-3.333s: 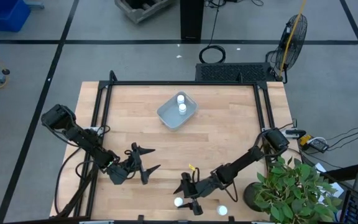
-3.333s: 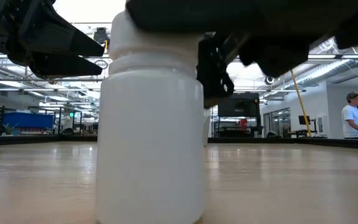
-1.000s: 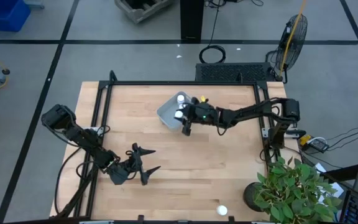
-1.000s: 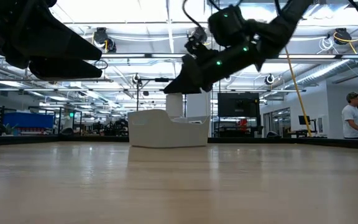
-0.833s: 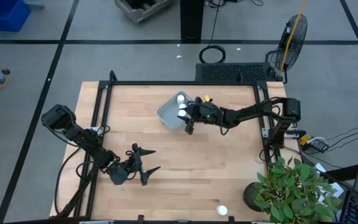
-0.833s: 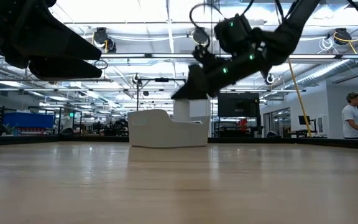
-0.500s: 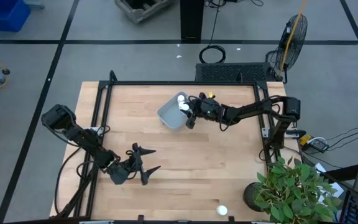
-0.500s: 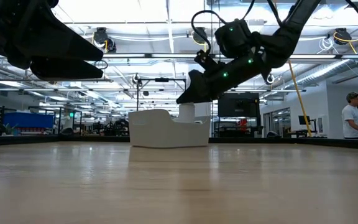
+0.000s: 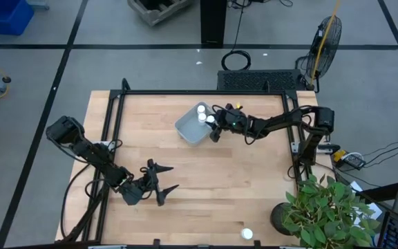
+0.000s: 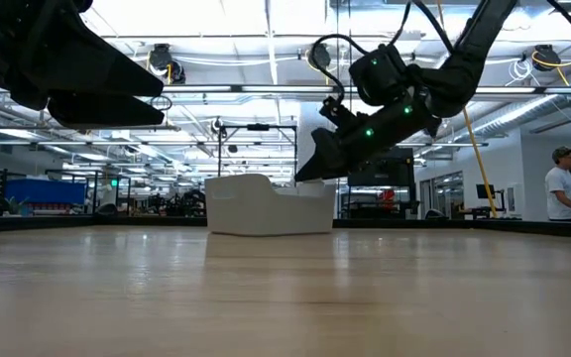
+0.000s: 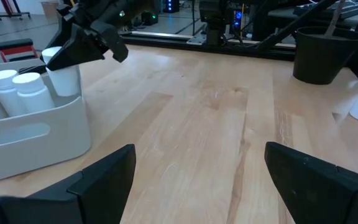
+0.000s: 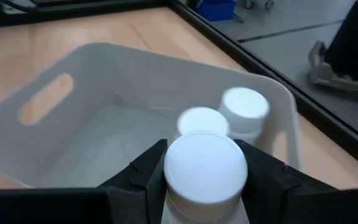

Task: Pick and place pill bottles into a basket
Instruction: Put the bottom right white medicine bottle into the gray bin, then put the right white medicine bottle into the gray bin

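The right gripper [image 12: 205, 186] pinched a smooth white cylindrical pill bottle [image 12: 205, 169] over the basket's [image 9: 187, 128] three-o'clock rim.

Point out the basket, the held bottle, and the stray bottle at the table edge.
basket [image 9: 187, 129], high view, on its near rim.
held bottle [image 12: 206, 166], right wrist view, on its cap top.
stray bottle [image 9: 247, 234], high view, on its cap.
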Robot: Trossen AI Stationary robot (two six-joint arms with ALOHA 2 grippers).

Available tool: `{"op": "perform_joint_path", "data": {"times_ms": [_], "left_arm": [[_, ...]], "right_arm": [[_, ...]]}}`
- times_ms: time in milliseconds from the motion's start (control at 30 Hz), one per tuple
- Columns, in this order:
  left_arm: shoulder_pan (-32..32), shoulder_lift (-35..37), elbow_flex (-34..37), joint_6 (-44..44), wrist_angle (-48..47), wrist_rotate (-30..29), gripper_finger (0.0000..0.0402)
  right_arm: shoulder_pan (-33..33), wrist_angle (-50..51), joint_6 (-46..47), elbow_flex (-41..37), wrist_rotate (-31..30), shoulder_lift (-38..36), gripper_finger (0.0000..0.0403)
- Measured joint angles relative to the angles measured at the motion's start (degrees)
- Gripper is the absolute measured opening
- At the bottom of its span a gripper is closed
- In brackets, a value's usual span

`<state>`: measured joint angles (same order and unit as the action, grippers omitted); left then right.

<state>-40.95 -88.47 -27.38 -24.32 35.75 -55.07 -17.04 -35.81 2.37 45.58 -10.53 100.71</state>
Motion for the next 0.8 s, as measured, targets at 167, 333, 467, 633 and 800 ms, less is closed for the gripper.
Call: {"op": "perform_joint_path", "data": {"times_ms": [167,333,467,633,800], "left_arm": [[0.0,0.0,0.0,0.0,0.0,0.0,0.0363],[0.0,0.0,0.0,-0.1,0.0,0.0,0.0363],[0.0,0.0,0.0,-0.1,0.0,0.0,0.0363],[0.0,0.0,0.0,-0.2,0.0,0.0,0.0363],[0.0,0.0,0.0,-0.2,0.0,0.1,0.0363]], "right_arm": [[-0.9,-0.2,1.5,-0.2,1.8,0.0,0.0154],[-1.4,-0.9,1.7,-0.2,2.2,0.0,0.0150],[-1.4,-0.8,1.7,-0.2,3.3,0.0,0.0172],[-1.4,-0.8,2.5,-0.2,3.2,0.0,0.0200],[-1.4,-0.8,2.5,-0.2,3.2,0.0,0.0197]]}}
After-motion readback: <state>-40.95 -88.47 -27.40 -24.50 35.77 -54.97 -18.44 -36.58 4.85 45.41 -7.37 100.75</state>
